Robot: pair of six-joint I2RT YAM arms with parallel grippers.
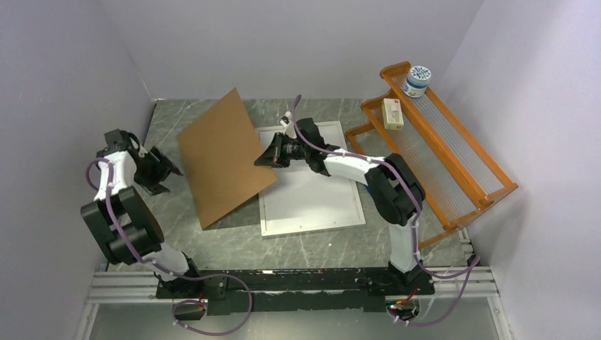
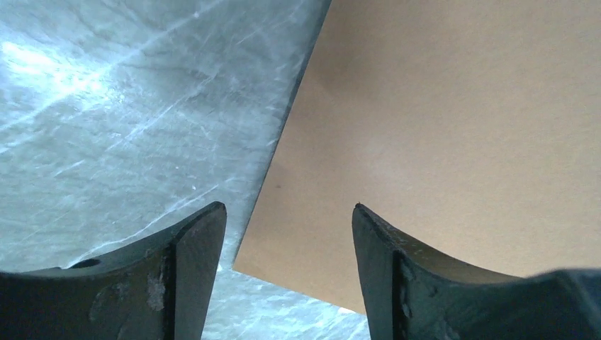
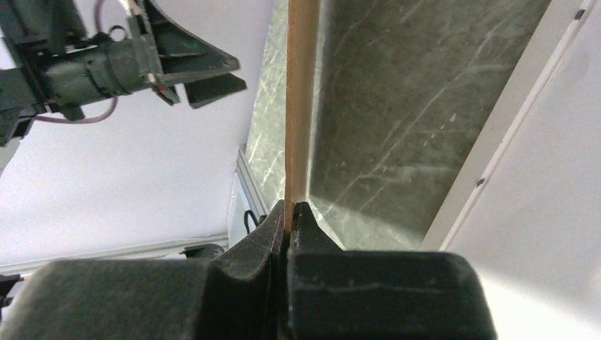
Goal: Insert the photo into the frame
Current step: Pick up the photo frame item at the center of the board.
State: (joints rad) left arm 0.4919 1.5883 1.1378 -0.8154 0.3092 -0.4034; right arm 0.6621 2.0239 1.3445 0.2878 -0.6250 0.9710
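**Frame (image 1: 313,227) flat mid-table, backing board (image 1: 223,156) pinched by right claw (image 3: 291,207)**

Frame: centre of top view, lying flat on grey marble table (image 1: 212,248), thin pale rim around a plain white panel. Photo: not made out as its own thing; cannot tell whether that white panel is its blank back. No printed side in view anywhere.

Hidden or cut off: frame's upper middle covered by right arm (image 1: 354,166) crossing it; frame's left edge partly under the brown board. In right wrist view only a slanting strip of rim and part of the white panel at right, rest out of picture. Board there edge-on, a thin tan line rising from the jaws.

Right claw: clamped shut on board's right edge, over frame's upper left part. Board tilted, right side raised, lower left corner down by the table at lower left of centre; contact there hard to judge.

Left claw (image 2: 287,207): jaws wide apart, nothing between them, just left of the board's left edge, small gap in top view. In left wrist view a board corner beyond the fingertips, blurred; touching or not, cannot tell.

Edges and room: bare table below the frame and around left claw. Orange rack (image 1: 453,142) close beside frame's right edge, holding a jar (image 1: 417,80) and a small box (image 1: 392,113). Walls (image 1: 64,85) tight on left, back and right.
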